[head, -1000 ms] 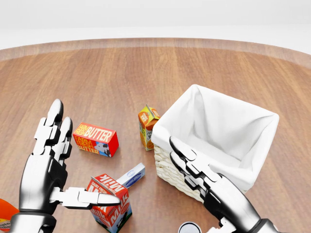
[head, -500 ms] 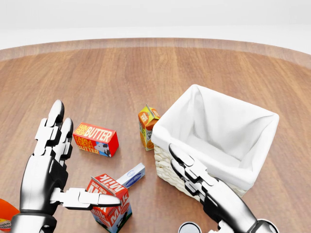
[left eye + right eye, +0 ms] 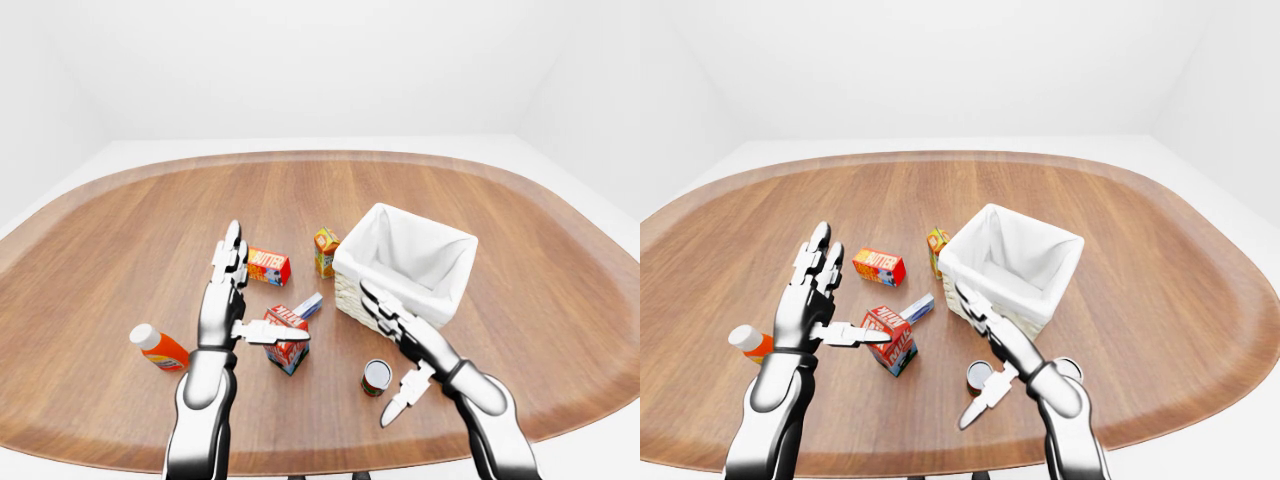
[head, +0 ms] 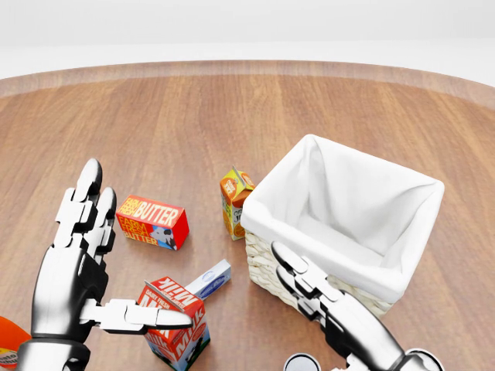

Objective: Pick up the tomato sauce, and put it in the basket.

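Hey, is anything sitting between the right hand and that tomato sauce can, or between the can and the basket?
Nothing visible blocks either path. In the left-eye view the tomato sauce can stands upright just left of the open right hand, with bare table between them. The basket sits directly above the can, nothing between them; the milk carton lies off to the left.

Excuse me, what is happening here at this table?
A humanoid robot stands at a wooden table, both hands open and holding nothing. Its right hand hovers over a small can, likely the tomato sauce, beside the white-lined basket. Its left hand is raised above a milk carton. The can is not yet grasped.
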You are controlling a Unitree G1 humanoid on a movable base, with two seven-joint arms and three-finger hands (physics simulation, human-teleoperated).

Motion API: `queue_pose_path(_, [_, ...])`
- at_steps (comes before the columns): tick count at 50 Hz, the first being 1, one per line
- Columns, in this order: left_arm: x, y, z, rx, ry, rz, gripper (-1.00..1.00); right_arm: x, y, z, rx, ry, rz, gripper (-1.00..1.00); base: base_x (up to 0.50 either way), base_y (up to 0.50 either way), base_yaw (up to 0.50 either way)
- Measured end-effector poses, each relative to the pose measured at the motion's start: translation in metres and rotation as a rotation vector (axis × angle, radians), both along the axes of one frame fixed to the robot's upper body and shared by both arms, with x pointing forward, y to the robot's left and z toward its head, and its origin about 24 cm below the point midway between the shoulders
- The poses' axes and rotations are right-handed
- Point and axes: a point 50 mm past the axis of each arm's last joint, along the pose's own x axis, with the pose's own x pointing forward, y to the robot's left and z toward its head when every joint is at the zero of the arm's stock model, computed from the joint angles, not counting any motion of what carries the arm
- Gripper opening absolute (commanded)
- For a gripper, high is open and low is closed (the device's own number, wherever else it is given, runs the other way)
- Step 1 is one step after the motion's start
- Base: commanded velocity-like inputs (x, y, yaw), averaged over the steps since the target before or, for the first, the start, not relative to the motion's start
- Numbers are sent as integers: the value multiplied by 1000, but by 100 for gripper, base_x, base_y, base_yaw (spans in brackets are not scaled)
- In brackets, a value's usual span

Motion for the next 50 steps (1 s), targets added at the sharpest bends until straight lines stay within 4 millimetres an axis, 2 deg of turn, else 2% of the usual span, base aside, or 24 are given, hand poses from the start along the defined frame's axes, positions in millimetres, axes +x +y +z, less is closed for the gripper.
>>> queue_pose_path(30, [0, 0, 0, -1, 0, 0, 100, 1, -4, -25, -91, 14, 13, 100, 0, 0, 0])
queue_pose_path(50, [0, 0, 0, 0, 0, 0, 100, 1, -4, -34, -134, 43, 20, 100, 0, 0, 0])
